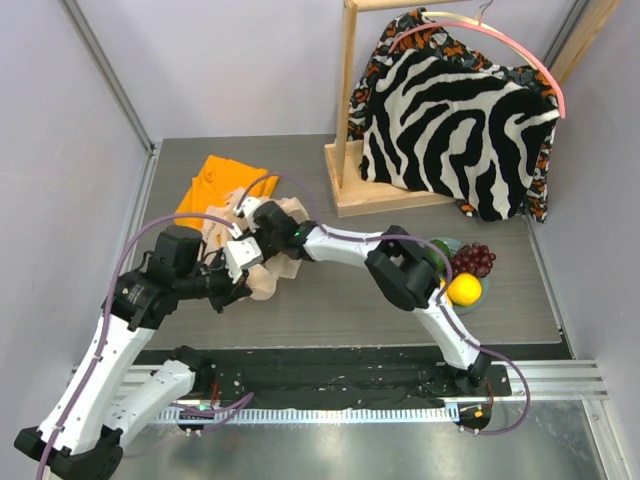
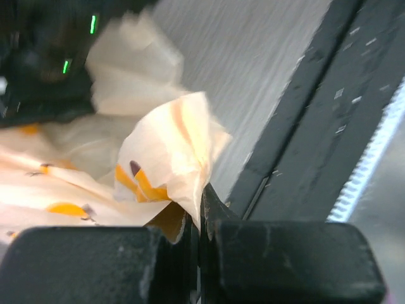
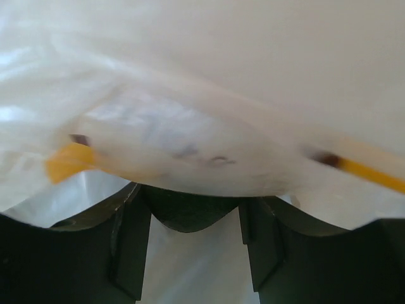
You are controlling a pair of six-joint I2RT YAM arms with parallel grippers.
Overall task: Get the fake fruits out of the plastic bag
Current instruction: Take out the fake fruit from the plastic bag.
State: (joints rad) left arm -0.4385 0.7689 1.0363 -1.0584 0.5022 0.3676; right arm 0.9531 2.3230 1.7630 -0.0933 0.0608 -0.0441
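The plastic bag (image 1: 272, 262) lies crumpled left of the table's middle. My left gripper (image 1: 240, 264) is shut on a fold of its edge, which shows in the left part of the left wrist view (image 2: 177, 145), with the jaws (image 2: 201, 197) pressed together on the film. My right gripper (image 1: 252, 214) reaches into the bag from the right side. In the right wrist view, bag film (image 3: 209, 95) drapes over the gripper (image 3: 193, 193), and its part-closed jaws hold a dark round fruit (image 3: 190, 212). Grapes (image 1: 473, 259), a lemon (image 1: 463, 289) and a green avocado (image 1: 441, 250) lie at the right. The pear is hidden.
A folded orange cloth (image 1: 215, 185) lies behind the bag at the far left. A wooden rack (image 1: 345, 150) with a zebra-patterned garment (image 1: 450, 120) stands at the back right. The fruits at the right rest on a green dish (image 1: 484, 291). A black rail (image 1: 330, 375) runs along the near edge.
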